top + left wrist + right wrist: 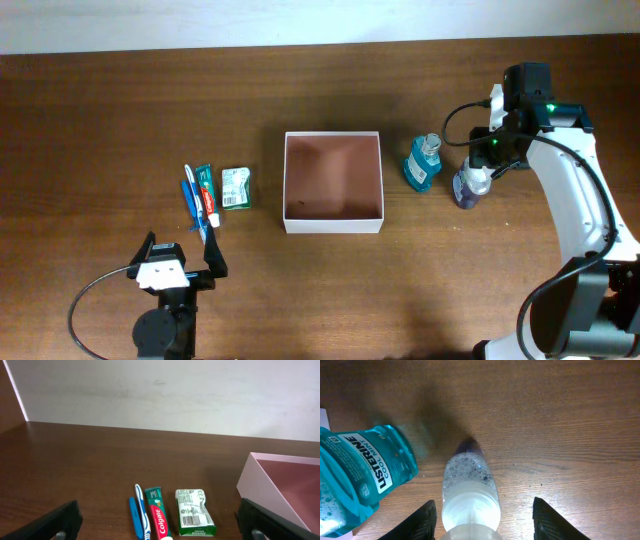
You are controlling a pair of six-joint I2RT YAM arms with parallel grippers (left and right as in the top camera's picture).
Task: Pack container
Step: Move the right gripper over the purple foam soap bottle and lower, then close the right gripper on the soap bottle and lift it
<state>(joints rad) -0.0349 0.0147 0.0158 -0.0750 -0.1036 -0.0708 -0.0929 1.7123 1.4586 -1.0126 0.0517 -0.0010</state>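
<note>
The container, a shallow square white-walled box with a reddish-pink inside, stands open at the table's middle; its corner shows in the left wrist view. To its right stand a teal Listerine bottle and a purple bottle with a pale cap. My right gripper is open, a finger on each side of the purple bottle's top, not touching it. My left gripper is open and empty, raised near the front left.
Left of the container lie a blue toothbrush, a Colgate toothpaste tube and a small green-and-white packet, side by side just ahead of my left gripper. A white wall runs along the table's far edge.
</note>
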